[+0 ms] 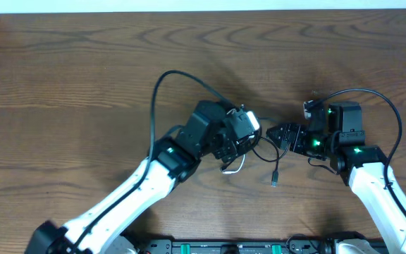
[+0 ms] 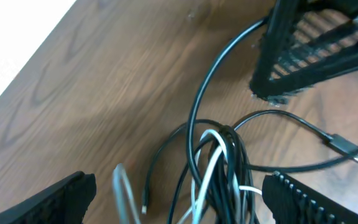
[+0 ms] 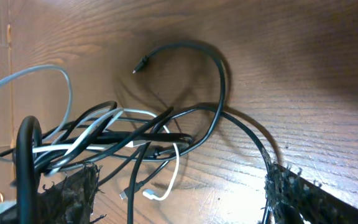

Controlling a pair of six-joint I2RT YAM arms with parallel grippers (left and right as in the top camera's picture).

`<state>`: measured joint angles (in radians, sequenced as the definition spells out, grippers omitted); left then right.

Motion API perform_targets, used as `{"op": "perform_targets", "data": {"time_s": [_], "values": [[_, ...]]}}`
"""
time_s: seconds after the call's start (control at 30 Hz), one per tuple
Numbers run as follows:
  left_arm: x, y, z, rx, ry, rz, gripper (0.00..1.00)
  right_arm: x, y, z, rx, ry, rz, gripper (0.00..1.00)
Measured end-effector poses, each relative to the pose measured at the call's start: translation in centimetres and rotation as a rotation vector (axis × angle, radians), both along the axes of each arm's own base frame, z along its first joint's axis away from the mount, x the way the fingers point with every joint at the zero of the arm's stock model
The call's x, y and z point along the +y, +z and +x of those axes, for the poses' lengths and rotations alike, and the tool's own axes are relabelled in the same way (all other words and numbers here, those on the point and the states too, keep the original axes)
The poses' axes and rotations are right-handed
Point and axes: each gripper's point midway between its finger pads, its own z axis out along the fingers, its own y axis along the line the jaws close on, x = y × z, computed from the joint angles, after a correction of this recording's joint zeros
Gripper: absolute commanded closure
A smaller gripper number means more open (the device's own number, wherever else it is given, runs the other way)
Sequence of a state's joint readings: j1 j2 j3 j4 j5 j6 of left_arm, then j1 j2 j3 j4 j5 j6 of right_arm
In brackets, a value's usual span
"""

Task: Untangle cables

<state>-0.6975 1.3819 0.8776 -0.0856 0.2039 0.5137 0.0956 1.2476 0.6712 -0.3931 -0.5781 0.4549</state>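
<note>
My left gripper (image 2: 180, 190) comes in from the near-left corner of the table (image 1: 83, 85) and hangs about mid-table. Its jaws are spread wide and grip nothing. In the left wrist cam the tangle sits on the wood between my two fingers (image 2: 64, 199), and I can't tell if either pad touches it.

The tangle lies roughly mid-table, a bit toward the right edge, between both grippers. The black cable (image 2: 195, 102) makes several overlapping loops, w/ one long arc running off toward my right gripper. The white cable (image 2: 211, 165) threads thru those loops, over some strands and under others. A pale loop of it pokes out on the left side of the bunch.

One black plug (image 2: 339, 142) lies flat on the wood just right of the bunch, apart from it and toward the near edge.

My right gripper (image 3: 182, 183) faces the tangle from the right, also released, jaws wide and holding nothing. In the right wrist cam, strands pass close by one finger (image 3: 73, 190), but contact is unclear.
</note>
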Motion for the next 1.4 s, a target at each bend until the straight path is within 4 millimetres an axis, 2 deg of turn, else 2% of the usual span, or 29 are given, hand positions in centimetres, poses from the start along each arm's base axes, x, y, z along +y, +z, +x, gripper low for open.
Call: {"op": "perform_targets", "data": {"time_s": [0.2,0.27,0.3,0.33,0.37,0.47,0.6,0.83,0.93,1.13,1.4], "values": [[-0.3,-1.5,0.4,0.013,-0.010,0.026,0.23,0.0,0.0,-0.1,0.004,0.000,0.000,0.16],[-0.2,-1.7,0.3,0.016,-0.012,0.033,0.33,0.0,-0.1,-0.1,0.005,0.000,0.000,0.16],[-0.2,-1.7,0.3,0.018,-0.011,0.032,0.41,0.0,-0.1,-0.1,0.006,0.000,0.000,0.16],[-0.2,-1.7,0.3,0.018,-0.012,0.034,0.54,0.0,-0.1,-0.1,0.006,0.000,0.000,0.16],[-0.2,-1.8,0.2,0.020,-0.012,0.036,0.57,0.0,-0.1,-0.1,0.006,0.000,0.000,0.16],[-0.2,-1.8,0.2,0.019,-0.015,0.038,0.75,0.0,-0.1,-0.1,0.006,0.000,0.000,0.16],[-0.2,-1.8,0.2,0.020,-0.014,0.037,0.89,0.0,-0.1,-0.1,0.006,0.000,0.000,0.16],[-0.2,-1.4,0.2,0.019,-0.007,0.026,0.92,0.0,-0.1,-0.1,0.006,0.000,0.000,0.16],[-0.1,-0.1,0.1,-0.006,-0.007,0.005,0.92,0.0,-0.1,-0.1,0.006,0.000,0.000,0.16],[0.3,4.0,-0.4,-0.089,-0.006,-0.064,0.92,0.0,-0.1,-0.1,0.006,0.000,0.000,0.16],[0.8,6.8,-0.9,-0.146,-0.006,-0.112,0.92,0.0,-0.1,-0.1,0.007,0.000,0.000,0.14]]}}
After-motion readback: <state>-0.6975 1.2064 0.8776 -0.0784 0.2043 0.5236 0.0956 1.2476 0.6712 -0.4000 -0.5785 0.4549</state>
